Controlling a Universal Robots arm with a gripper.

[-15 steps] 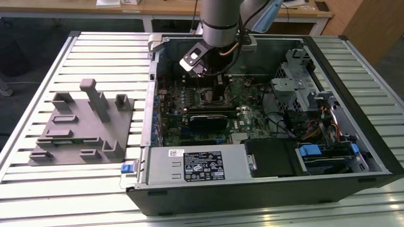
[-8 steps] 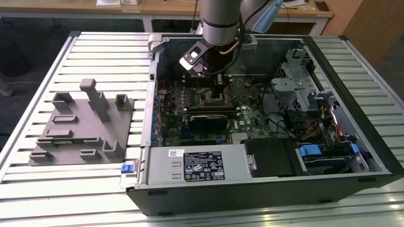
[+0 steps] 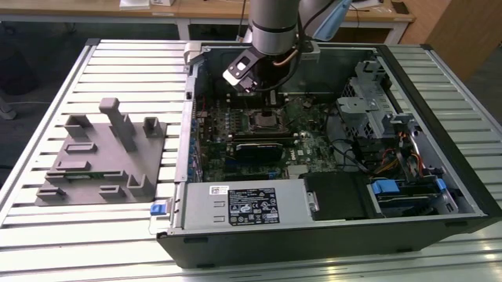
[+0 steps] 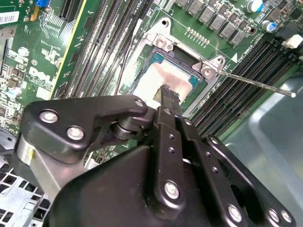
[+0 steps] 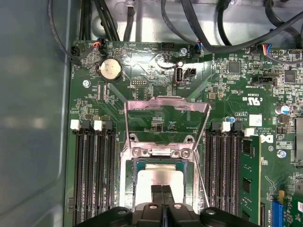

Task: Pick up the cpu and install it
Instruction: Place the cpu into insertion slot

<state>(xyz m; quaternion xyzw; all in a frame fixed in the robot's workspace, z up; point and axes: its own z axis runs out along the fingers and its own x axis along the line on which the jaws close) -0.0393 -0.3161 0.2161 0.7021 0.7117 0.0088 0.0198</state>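
The computer case (image 3: 314, 249) lies on its side with the panel off, so the motherboard (image 5: 142, 66) faces up and the arm (image 3: 274, 23) can drop straight in from above. The load plate (image 5: 166, 103) stands hinged up and its lever (image 4: 258, 83) is swung aside, which leaves the socket (image 5: 127, 184) uncovered. And there's the cpu (image 5: 158, 176), pale face up, lying flat and square inside that frame. The gripper (image 5: 162, 195) sits right over it, fingers (image 5: 156, 195) pressed together with nothing between them. The tips are at the chip's face, touching or just off it, I cannot tell.
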